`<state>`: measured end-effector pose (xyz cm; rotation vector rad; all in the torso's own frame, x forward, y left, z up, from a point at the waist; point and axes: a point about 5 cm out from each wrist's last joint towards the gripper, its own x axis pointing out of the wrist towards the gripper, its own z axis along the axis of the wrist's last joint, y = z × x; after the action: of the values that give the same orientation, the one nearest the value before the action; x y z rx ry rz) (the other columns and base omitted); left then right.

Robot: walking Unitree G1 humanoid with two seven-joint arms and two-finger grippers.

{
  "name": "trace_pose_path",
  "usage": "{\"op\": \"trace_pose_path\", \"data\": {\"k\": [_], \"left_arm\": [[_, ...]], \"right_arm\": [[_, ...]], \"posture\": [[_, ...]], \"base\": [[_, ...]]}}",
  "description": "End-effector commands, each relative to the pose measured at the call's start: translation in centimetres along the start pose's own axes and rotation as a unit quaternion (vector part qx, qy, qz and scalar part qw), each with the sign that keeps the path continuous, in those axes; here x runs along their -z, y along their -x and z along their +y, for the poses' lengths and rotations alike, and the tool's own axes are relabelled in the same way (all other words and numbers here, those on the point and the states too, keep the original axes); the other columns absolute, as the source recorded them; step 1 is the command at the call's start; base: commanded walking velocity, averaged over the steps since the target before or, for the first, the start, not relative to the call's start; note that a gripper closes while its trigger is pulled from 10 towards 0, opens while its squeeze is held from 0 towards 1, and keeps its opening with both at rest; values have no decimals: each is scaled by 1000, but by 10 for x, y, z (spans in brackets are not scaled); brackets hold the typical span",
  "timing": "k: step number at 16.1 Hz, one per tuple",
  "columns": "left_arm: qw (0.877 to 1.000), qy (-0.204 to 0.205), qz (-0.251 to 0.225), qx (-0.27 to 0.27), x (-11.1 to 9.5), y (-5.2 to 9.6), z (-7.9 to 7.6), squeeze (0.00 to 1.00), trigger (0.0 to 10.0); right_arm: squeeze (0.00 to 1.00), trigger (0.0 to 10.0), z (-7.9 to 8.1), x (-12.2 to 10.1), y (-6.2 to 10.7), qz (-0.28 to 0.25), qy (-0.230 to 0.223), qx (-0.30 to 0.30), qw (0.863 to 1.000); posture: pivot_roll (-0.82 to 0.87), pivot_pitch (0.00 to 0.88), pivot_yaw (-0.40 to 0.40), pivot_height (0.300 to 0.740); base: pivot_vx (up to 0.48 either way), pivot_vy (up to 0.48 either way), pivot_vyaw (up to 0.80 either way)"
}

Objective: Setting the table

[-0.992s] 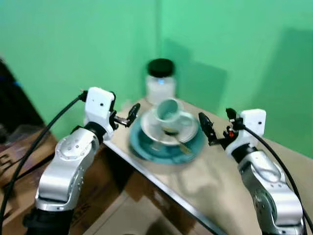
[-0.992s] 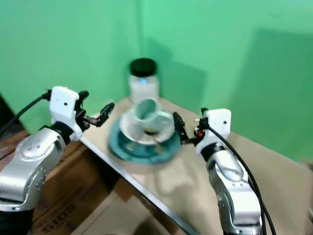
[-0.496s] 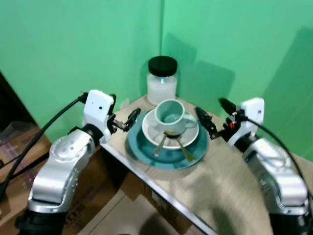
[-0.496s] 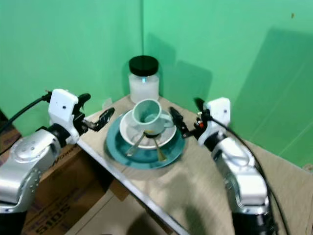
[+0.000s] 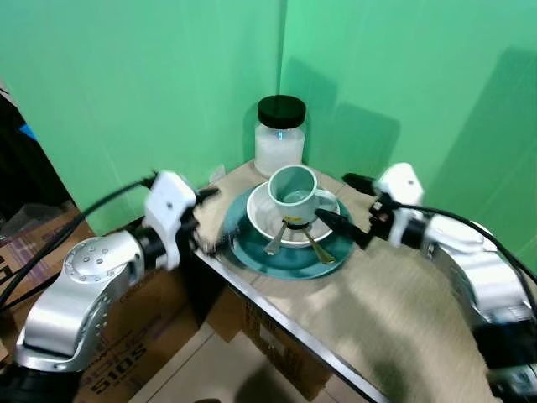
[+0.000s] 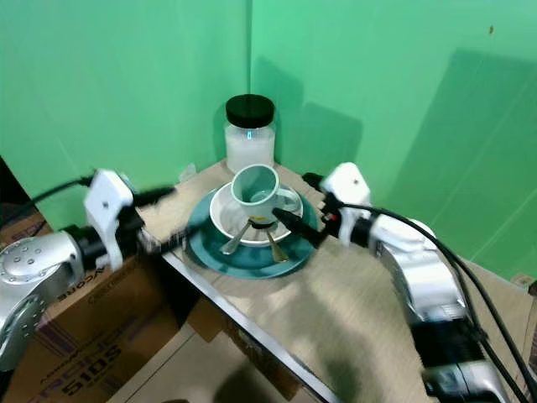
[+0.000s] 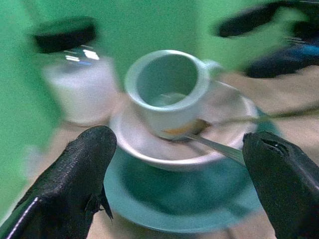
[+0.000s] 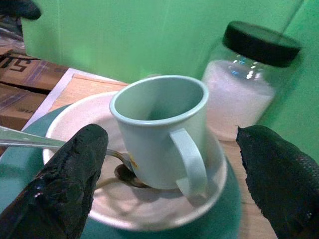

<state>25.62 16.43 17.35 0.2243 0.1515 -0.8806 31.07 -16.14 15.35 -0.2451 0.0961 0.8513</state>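
Both grippers are spread wide and grasp nothing: right gripper [image 8: 169, 149] faces the cup [image 8: 159, 127], left gripper [image 7: 174, 169] opposite. Close squarely on the cup, clear of the spoons [image 5: 294, 239].

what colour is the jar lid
Black. The lid sits on a clear jar of white powder, seen best in the right wrist view.

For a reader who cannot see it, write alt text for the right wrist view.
A pale green cup stands in a white bowl on a teal plate, framed by the open right gripper. A spoon rests in the bowl, and a black-lidded jar stands behind.
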Motion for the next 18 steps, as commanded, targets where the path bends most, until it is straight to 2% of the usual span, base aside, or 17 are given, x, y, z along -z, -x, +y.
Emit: {"op": "trace_pose_path", "data": {"k": [1, 3, 5, 6, 7, 8, 18], "left_arm": [[999, -7, 5, 40, -2, 1, -6, 0, 10000], [997, -14, 14, 77, -1, 3, -9, 0, 10000], [995, -6, 14, 98, -1, 4, -12, 0, 10000], [994, -3, 14, 108, -1, 4, -13, 0, 10000], [994, -4, 16, 112, -1, 4, -13, 0, 10000], [993, -6, 16, 113, -1, 4, -12, 0, 10000], [994, -17, 19, 110, 0, 3, -11, 0, 10000]], "right_arm": [[0, 10000, 1, 1, -6, 4, 4, -12, 1000], [0, 10000, 1, 7, -16, 27, 1, -15, 1000], [0, 10000, -1, 9, -18, 40, 0, -17, 999], [0, 7529, -3, 9, -19, 41, -1, -15, 999], [0, 2235, -6, 7, -19, 31, -6, -10, 999], [0, 0, -6, 5, -20, 26, -9, -10, 1000], [0, 0, -4, 8, -22, 24, 5, -36, 999]], "posture": [[112, 0, -4, 740], [112, 0, -6, 740], [109, 0, -4, 740], [107, 0, -3, 740], [105, 0, -2, 740], [104, 0, -2, 740], [109, 0, -5, 740]], "base": [[0, 0, 0], [0, 0, 0], [0, 0, 0], [0, 0, 0], [0, 0, 0], [0, 0, 0], [0, 0, 0]]}}
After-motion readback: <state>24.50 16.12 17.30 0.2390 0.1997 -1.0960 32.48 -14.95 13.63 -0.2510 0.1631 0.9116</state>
